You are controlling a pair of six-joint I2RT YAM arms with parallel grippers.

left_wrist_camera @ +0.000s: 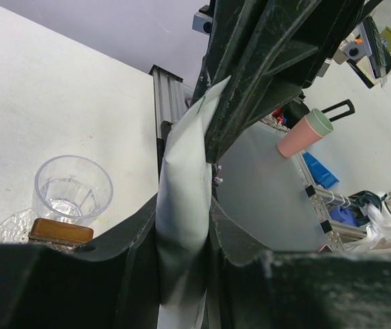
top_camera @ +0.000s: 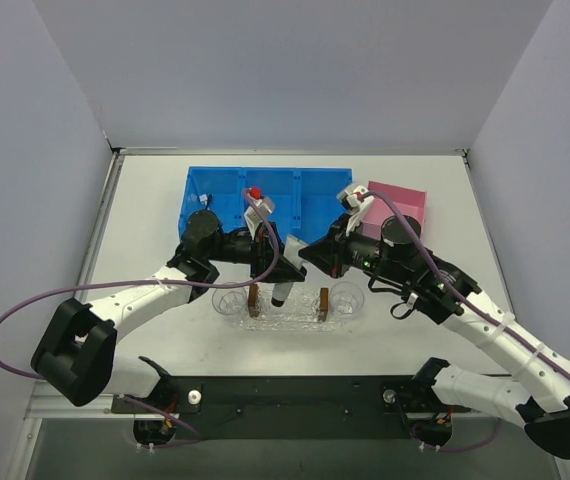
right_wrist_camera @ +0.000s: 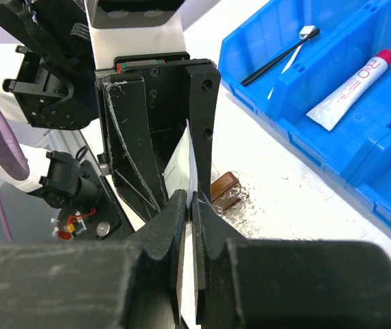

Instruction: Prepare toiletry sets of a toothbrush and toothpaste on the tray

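The left arm (top_camera: 135,295) and right arm (top_camera: 485,325) both reach forward and inward with bent elbows, so the wrists meet at the centre. The left gripper (top_camera: 271,262) is clamped around the body of a tube (top_camera: 285,272). Facing it, the right gripper (top_camera: 305,250) pinches the tube's flat end, fingers nearly touching.

Bright, even overhead light now, soft shadows on white desk (top_camera: 145,210); wrist cams' near foreground blurry, bg sharper.

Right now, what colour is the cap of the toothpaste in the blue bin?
Red; the toothpaste shows best in the right wrist view.
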